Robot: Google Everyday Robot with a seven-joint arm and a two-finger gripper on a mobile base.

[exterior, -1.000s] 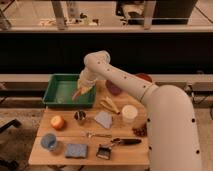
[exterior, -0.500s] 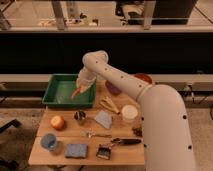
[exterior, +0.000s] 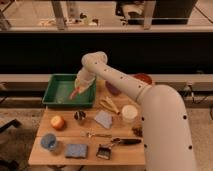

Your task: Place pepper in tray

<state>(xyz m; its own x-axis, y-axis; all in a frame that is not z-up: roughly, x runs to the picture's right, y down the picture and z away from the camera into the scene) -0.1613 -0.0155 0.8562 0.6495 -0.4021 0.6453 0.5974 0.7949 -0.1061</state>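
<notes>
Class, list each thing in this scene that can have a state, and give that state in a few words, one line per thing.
hand: over the tray, at the pepper.
pepper: at the hand, above the tray floor, tilted.
tray: upright on the table, far left.
orange fruit: resting on the table, untouched.
white cup: upright.
brush: lying flat at the front edge.

Arm bent at elbow, reaching down-left; tool (exterior: 78,90) low, seemingly closed.

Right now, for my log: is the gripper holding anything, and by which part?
The gripper, over the tray, holds the pepper by its upper end.
</notes>
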